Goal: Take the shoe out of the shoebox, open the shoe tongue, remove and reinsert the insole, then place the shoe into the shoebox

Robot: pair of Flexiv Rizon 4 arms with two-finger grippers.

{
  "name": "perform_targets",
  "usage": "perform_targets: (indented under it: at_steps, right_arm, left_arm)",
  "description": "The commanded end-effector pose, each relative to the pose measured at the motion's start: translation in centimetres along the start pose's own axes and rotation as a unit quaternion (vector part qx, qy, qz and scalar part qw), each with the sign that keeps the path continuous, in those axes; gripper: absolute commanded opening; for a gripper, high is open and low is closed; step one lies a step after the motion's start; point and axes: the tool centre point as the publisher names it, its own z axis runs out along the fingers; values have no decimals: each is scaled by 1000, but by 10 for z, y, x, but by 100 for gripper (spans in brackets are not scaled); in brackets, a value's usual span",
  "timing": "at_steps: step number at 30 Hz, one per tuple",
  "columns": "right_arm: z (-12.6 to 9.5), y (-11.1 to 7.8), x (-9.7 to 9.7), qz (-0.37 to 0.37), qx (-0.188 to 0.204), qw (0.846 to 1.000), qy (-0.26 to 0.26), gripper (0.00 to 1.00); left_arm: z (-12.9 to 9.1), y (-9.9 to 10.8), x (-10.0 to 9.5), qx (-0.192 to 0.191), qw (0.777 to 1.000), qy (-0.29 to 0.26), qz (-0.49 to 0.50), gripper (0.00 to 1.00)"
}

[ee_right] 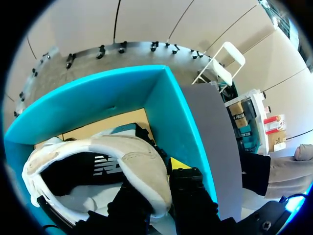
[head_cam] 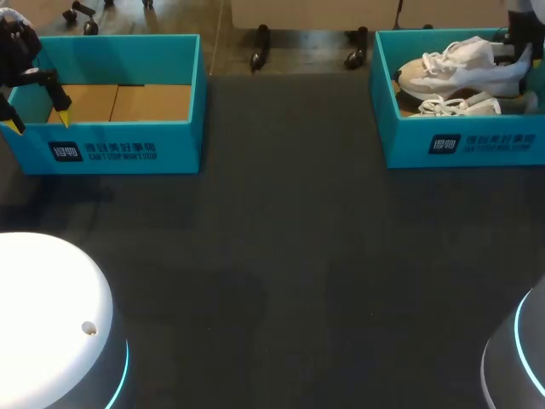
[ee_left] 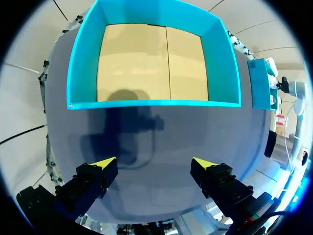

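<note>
1. Head view: a pale shoe is seen lying tilted inside the teal shoebox at the far right corner of the desk, above a second shoe. The right arm is placed at its heel end. An empty box is set at the far left corner, and the left pincer is held at that box's outer left end.
2. Left wrist view: the left pincer is spread wide with nothing between its fingers. It is poised over bare desk, and the empty box lies ahead of it.
3. Right wrist view: the right pincer is drawn narrow on the padded heel collar of the shoe. One finger is set inside the opening, the yellow-tipped one outside beside the shoebox wall.
4. The shoe is judged light, with a soft upper that yields and a stiffer heel and sole, so the collar is taken as a sound hold. Loose laces may be caught on the second shoe. The tongue is best pinched at its free edge, the floppy insole at its heel end.
</note>
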Motion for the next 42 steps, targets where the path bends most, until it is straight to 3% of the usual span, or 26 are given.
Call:
perform_targets:
  at_steps: [1, 24, 42]
  right_arm:
    - [0, -3, -3, -6, -1, 1000, 5, 0]
    - [16, -15, 21, -32, 13, 999, 25, 0]
    - [40, -10, 21, -23, 27, 999, 35, 0]
  left_arm:
    - [-1, 0, 0, -1, 1000, -1, 0, 100]
    - [-1, 0, 0, -1, 1000, -1, 0, 100]
    - [-1, 0, 0, -1, 1000, -1, 0, 100]
